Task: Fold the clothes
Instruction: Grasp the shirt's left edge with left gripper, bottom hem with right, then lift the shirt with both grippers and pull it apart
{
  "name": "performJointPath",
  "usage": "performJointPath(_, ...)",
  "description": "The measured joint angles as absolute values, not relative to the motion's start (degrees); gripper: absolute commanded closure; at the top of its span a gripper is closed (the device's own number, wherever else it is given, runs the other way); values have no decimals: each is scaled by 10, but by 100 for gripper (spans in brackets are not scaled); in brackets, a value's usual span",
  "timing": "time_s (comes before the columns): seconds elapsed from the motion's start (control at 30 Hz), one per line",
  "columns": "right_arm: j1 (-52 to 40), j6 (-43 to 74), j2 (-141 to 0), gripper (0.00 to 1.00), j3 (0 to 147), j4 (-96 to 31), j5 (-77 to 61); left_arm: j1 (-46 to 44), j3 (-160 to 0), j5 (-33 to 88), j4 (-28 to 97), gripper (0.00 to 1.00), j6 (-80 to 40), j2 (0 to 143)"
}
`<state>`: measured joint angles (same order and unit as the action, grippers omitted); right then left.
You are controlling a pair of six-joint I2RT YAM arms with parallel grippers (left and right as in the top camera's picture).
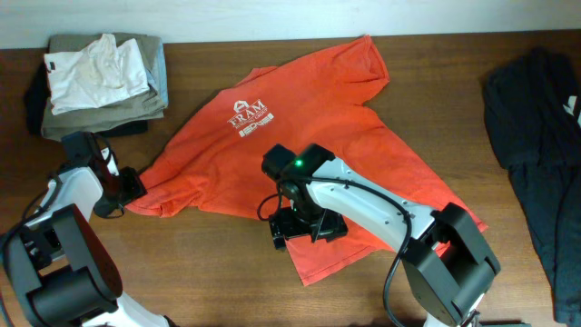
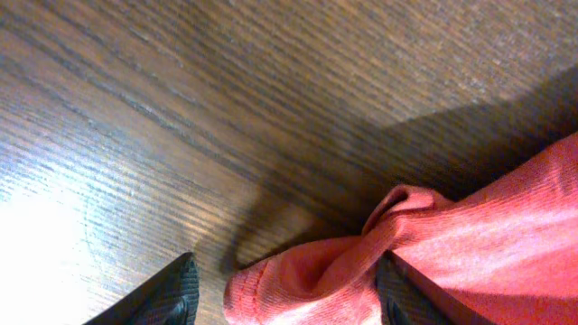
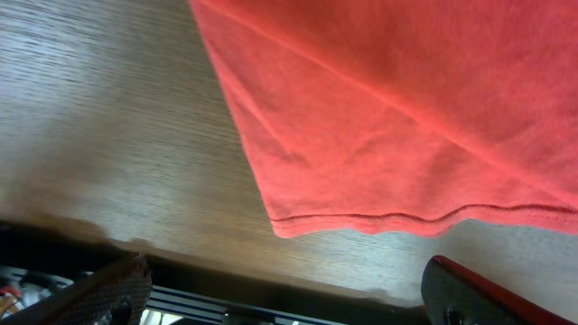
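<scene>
The clothes are one red-orange T-shirt (image 1: 309, 136) with white lettering, lying spread and rumpled on the wooden table (image 1: 209, 263). My left gripper (image 1: 127, 188) is at the shirt's left edge. In the left wrist view a bunched fold of the shirt (image 2: 361, 262) lies between the left gripper's (image 2: 284, 302) jaws. The right finger touches it, and the left finger (image 2: 176, 293) stands a little apart from it. My right gripper (image 1: 304, 227) hovers at the shirt's front hem (image 3: 379, 217). In the right wrist view the right gripper (image 3: 293, 298) is wide open with nothing between its fingers.
A stack of folded khaki-grey garments (image 1: 136, 104) with a white top (image 1: 95, 73) on it sits at the back left. A dark garment (image 1: 540, 118) lies at the right edge. The table's front edge (image 3: 271, 275) runs just below the hem.
</scene>
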<state>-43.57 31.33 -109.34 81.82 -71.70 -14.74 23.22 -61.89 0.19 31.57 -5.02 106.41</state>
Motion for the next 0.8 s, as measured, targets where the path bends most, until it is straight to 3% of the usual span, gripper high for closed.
performJointPath(0.33, -478, 320, -1092, 2, 682, -594, -208, 232, -622, 2, 314, 40, -50, 1067)
performJointPath(0.8, -503, 345, -1098, 6, 676, -569, -170, 232, -622, 2, 313, 39, -50, 1067)
